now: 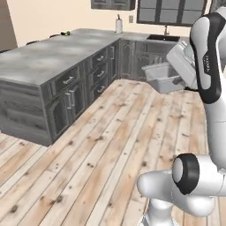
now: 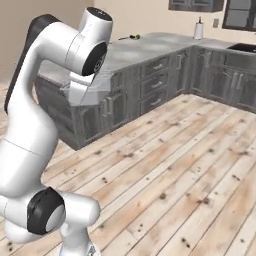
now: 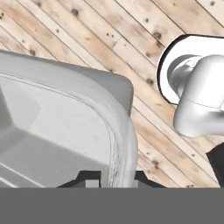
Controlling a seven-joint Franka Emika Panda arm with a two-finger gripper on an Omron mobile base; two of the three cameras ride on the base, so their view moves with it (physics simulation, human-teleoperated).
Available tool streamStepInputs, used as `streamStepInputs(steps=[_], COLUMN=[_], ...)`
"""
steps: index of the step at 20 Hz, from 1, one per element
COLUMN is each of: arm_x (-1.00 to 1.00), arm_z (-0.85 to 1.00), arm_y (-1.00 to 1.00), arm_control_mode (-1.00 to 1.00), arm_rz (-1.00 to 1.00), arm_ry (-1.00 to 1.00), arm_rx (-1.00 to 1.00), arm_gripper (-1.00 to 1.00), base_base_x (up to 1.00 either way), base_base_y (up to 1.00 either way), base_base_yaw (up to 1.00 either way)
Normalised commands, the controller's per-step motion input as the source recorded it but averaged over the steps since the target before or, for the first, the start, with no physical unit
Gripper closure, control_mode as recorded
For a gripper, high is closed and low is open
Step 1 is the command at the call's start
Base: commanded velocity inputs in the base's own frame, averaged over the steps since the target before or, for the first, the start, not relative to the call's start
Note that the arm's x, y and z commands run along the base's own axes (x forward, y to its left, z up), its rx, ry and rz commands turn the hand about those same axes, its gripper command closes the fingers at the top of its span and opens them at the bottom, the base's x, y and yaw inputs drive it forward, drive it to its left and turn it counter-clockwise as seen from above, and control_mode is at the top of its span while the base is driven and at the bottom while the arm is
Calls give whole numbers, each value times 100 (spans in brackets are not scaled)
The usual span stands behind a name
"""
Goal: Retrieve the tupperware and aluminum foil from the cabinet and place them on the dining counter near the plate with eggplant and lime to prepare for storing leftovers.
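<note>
**Container carried in the hand above the wooden floor**

The white arm's hand (image 3: 117, 175) is grasping the shallow rectangular container of translucent pale grey-white plastic (image 3: 65, 127) by its rim: in the hand view the two dark fingertips are sitting on either side of the rim wall at the bottom of the picture, one inside the container and one outside, clenched on the thin edge. The container is hanging in the air over the pale plank floor (image 3: 109, 35), with nothing underneath it but boards.

In the left base view the same container (image 1: 164, 76) is showing at the upper right, tilted, just beside the arm's upper link and in front of the dark grey lower cabinets. In the right base view a corner of it (image 2: 92, 87) is peeking out below the arm's dark elbow joint, partly hidden by the arm.

The broad light grey marbled stone desk (image 1: 48, 55) is lying well apart from the container, stretching along the left of the left base view over grey drawer fronts with silver handles. Far back on it a small round bright green fruit (image 1: 67, 32) is sitting (too small to make out anything else beside it). A white paper-towel roll (image 1: 118, 24) is standing upright on the back counter near the dark sink (image 1: 163, 38).
</note>
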Motion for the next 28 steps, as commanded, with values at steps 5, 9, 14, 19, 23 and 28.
streamStepInputs(steps=[5,9,14,19,23,28], arm_x=[0,0,0,0,0,0], arm_z=[0,0,0,0,0,0], arm_y=[0,0,0,0,0,0], arm_control_mode=[100,100,100,100,100,100], arm_rz=[0,0,0,0,0,0], arm_ry=[0,0,0,0,0,0], arm_rx=[0,0,0,0,0,0], arm_gripper=[100,100,100,100,100,100], base_base_x=[94,100,100,100,100,100], base_base_y=[9,36,62,71,72,71], base_base_yaw=[61,38,34,34,29,25])
